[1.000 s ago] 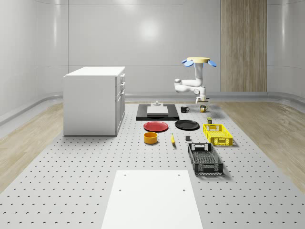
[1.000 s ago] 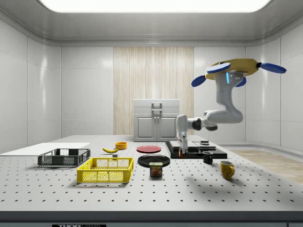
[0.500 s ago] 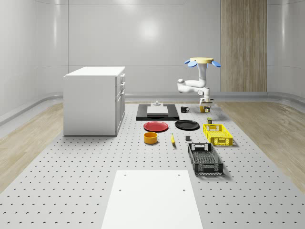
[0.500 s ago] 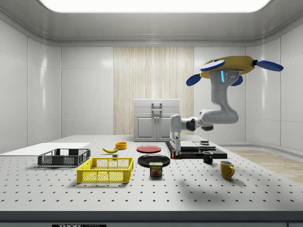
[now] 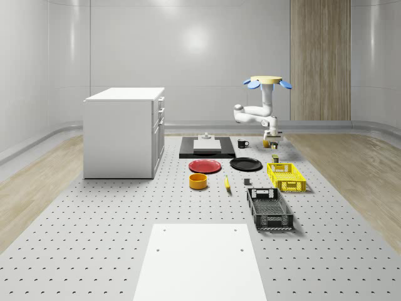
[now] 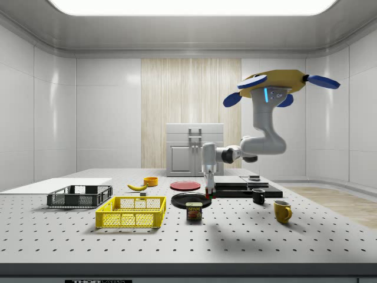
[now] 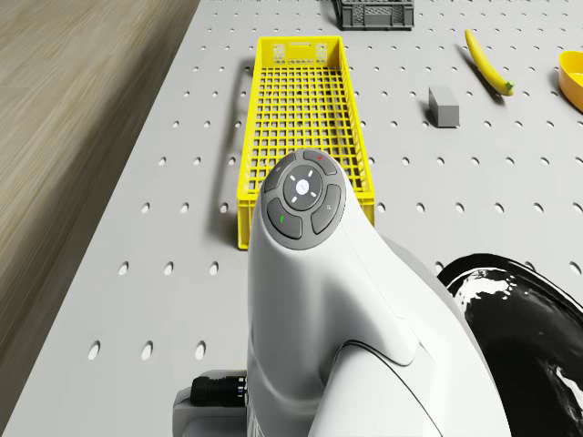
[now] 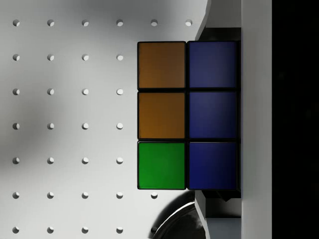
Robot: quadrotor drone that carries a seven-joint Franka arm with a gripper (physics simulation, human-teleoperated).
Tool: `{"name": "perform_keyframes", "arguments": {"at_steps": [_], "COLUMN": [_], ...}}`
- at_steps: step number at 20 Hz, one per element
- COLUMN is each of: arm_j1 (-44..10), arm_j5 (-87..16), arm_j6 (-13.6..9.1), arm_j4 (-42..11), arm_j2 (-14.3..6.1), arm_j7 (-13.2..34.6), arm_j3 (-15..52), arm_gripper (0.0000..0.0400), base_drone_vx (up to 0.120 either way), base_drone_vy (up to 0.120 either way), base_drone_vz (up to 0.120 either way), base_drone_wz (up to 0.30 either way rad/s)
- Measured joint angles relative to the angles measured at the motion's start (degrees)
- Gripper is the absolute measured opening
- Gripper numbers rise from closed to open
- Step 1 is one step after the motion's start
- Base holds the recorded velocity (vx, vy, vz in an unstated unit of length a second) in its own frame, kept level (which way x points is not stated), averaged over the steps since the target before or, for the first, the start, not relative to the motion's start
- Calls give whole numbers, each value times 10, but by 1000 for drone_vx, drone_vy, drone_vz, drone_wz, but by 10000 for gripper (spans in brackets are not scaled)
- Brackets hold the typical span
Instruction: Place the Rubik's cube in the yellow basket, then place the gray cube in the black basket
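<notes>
My gripper [image 6: 208, 190] is shut on the Rubik's cube [image 8: 187, 115], whose orange, green and blue tiles face the wrist camera. The cube hangs low over the table by the black plate [image 6: 191, 200]. The drone [image 6: 274, 82] hovers high above the table's far end, arm stretched down toward the side view's left. The yellow basket [image 6: 132, 212] lies further left in that view, with the black basket [image 6: 79, 196] beyond it. In the drone view the gray cube [image 7: 444, 105] rests on the table beside the yellow basket [image 7: 305, 118].
A spam can [image 6: 194, 211] stands between the plate and the yellow basket. A black mug [image 6: 258, 196] and a yellow mug [image 6: 283, 211] sit at the side view's right. A banana [image 7: 485, 62], yellow bowl [image 5: 198, 181], red plate [image 5: 205, 165] and white cabinet [image 5: 125, 132] lie further off.
The drone and arm have drifted toward the side view's left, carrying the Rubik's cube from the black tray's edge to beside the black plate, closer to the yellow basket.
</notes>
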Motion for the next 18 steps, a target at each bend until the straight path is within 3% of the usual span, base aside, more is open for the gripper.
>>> {"name": "perform_keyframes", "arguments": {"at_steps": [18], "arm_j1": [-3], "arm_j5": [5], "arm_j6": [11], "arm_j4": [1], "arm_j2": [-12], "arm_j7": [2], "arm_j3": [1], "arm_gripper": [325], "base_drone_vx": [120], "base_drone_vy": [0], "base_drone_vz": [0], "base_drone_wz": [0]}}
